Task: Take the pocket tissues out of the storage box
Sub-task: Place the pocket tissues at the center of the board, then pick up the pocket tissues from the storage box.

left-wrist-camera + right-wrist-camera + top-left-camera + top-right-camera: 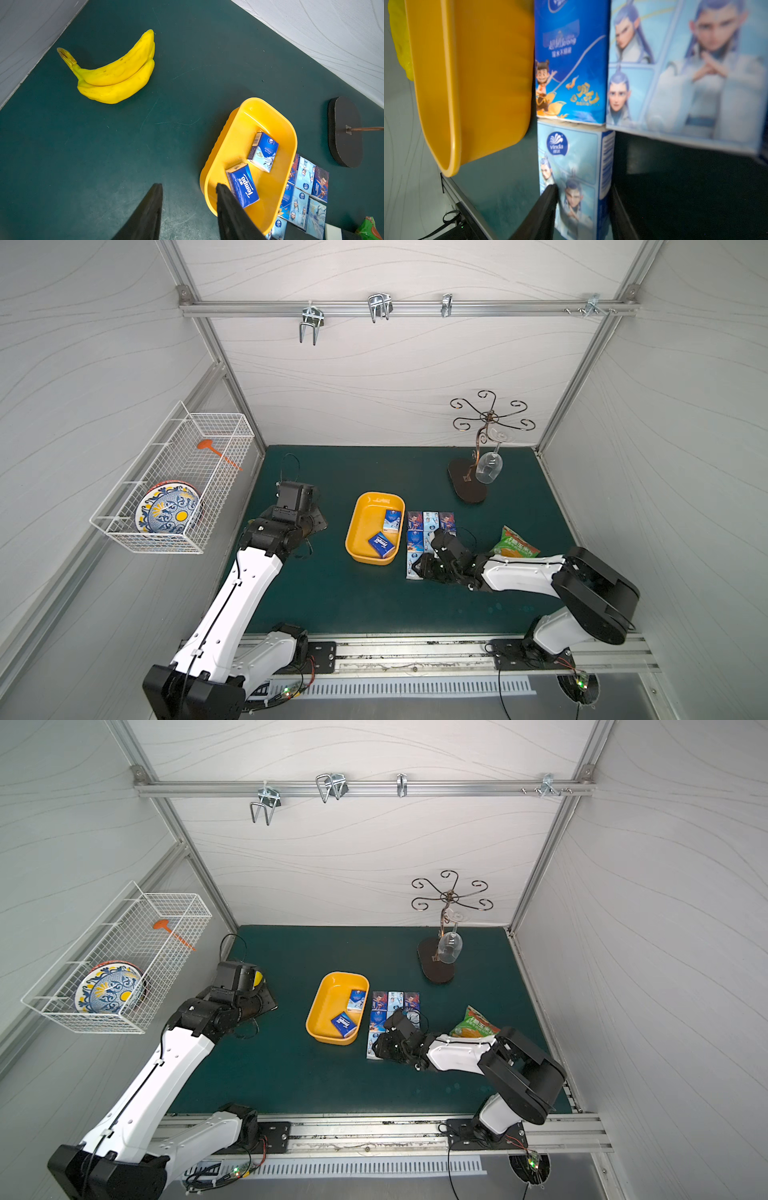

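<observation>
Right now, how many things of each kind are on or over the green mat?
Pocket tissues: 9 (2 boxed, 7 laid out)
Storage box: 1
Snack bag: 1
Banana bunch: 1
Glass stand: 1
Wine glass, hanging from it: 1
Total: 14

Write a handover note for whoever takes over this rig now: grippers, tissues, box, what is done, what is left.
Left gripper: open, empty, hovering by the box.
Right gripper: low over the mat, jaws either side of a light-blue packet lying there; whether it grips, cannot tell.
Done: seven tissues lie in rows on the mat beside the box, on the right arm's side.
Left: two tissues in the box, a dark-blue one and a blue-and-white one.
</observation>
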`<state>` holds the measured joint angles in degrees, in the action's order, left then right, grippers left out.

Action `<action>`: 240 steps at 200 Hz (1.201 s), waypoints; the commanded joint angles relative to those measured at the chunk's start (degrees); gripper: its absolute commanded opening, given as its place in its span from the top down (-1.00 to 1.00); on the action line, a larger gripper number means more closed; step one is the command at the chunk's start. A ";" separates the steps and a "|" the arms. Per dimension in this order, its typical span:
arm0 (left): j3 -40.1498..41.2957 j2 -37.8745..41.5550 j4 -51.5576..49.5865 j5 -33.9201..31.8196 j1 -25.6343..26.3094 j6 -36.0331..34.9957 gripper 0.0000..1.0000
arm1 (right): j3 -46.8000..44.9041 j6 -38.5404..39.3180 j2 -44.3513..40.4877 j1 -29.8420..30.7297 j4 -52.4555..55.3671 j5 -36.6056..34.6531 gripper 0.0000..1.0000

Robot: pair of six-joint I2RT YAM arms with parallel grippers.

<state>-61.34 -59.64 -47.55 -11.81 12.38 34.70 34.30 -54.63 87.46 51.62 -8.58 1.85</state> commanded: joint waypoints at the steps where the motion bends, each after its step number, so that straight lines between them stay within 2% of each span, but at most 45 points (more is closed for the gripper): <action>1: -1.10 0.53 1.85 -0.75 -0.33 -0.07 0.07 | -0.67 1.28 -0.22 -0.51 6.58 -1.56 -0.05; 31: -1.24 0.54 1.76 -0.80 -0.28 0.00 0.07 | 0.73 2.44 -3.17 0.39 9.89 -3.18 -0.17; 70: -1.46 0.65 1.58 -0.77 -0.33 0.02 0.07 | 2.87 4.53 -8.76 1.15 15.57 -5.80 -0.22; 101: -1.42 0.46 1.67 -0.83 -0.33 0.11 0.07 | 7.02 9.20 -12.42 2.83 22.69 -11.83 -0.24; 126: -1.25 -0.11 1.86 -0.58 -0.34 0.27 0.08 | 13.62 14.81 -11.88 2.90 27.98 -15.00 -0.25; 153: -0.64 -0.88 2.20 -0.47 -0.27 0.36 0.08 | 24.56 21.11 -6.10 2.94 33.34 -17.13 -0.27; 179: -0.10 -1.99 2.37 0.29 -0.02 0.44 0.09 | 37.30 26.41 3.68 2.94 37.65 -17.65 -0.27; 206: 0.67 -2.61 2.89 -0.04 0.50 0.37 0.09 | 49.53 28.87 14.62 4.25 42.73 -20.32 -0.27; 240: 0.77 -4.07 3.23 0.65 1.06 0.17 0.10 | 58.44 28.61 24.60 5.22 44.37 -21.97 -0.27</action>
<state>-60.36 -62.81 -46.78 -11.57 12.84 34.70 87.57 -27.83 106.91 55.92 30.06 -17.39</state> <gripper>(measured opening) 0.453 0.635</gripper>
